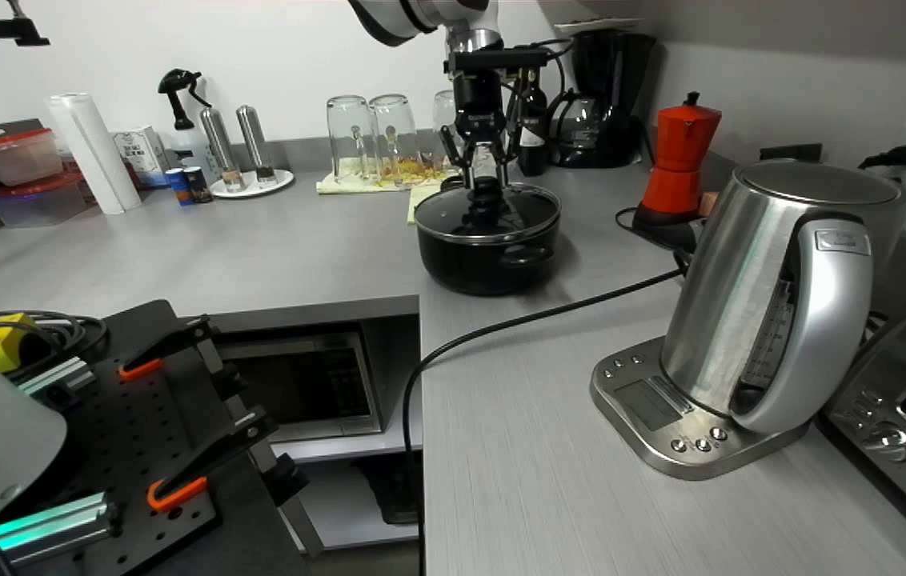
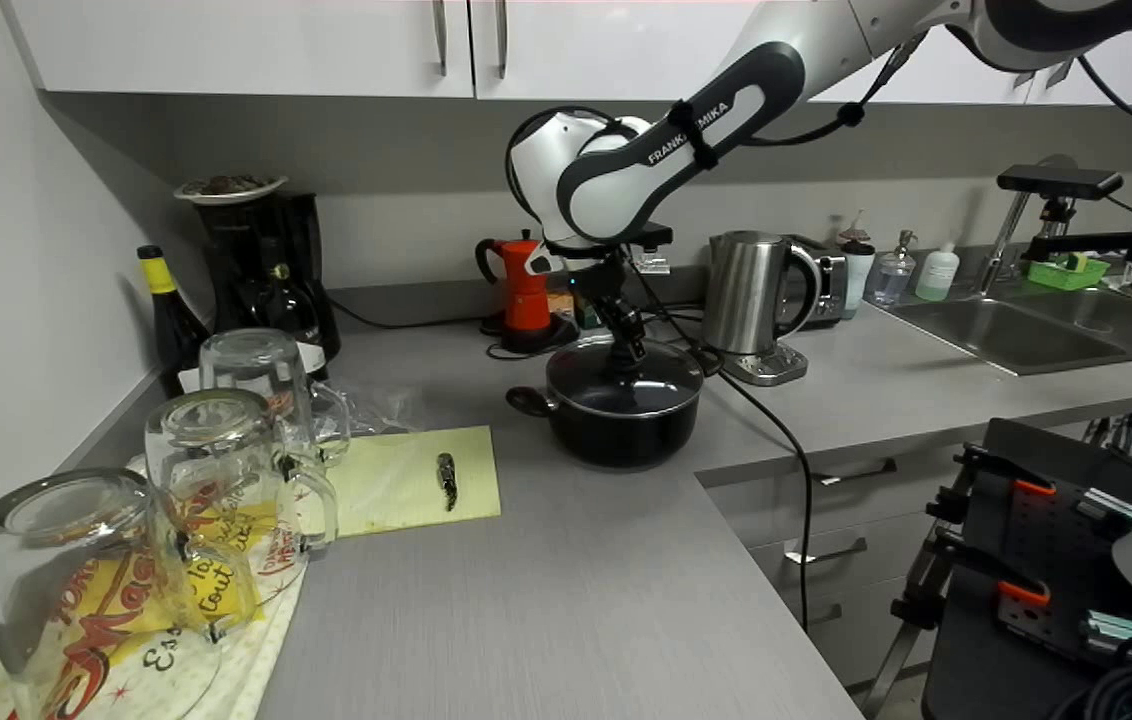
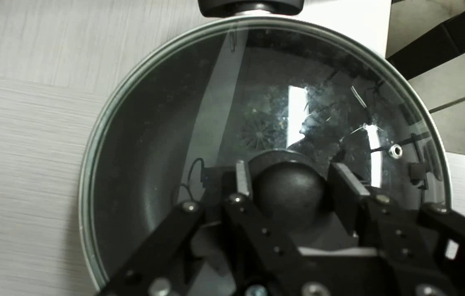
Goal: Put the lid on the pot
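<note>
— Which step is in hand?
— Placing, seemingly near its end: the lid [image 3: 265,94] is set on the pot [image 1: 481,264], its knob [image 3: 290,197] straddled by the gripper [image 3: 291,176]; whether it is pinched cannot be told.
— Next?
— The knob should be freed, the gripper raised straight up.
— Is the way blocked?
— Not upward, apparently; a cord [image 1: 549,312] is laid nearby, a kettle [image 2: 744,292] set farther right.

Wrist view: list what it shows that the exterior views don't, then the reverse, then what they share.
Only the wrist view makes out a small metal ring in the glass of the lid. Only the exterior views show the steel kettle, the red moka pot and the upturned glass mugs. All share the lid on the black pot, with the claw at the lid's black knob.
</note>
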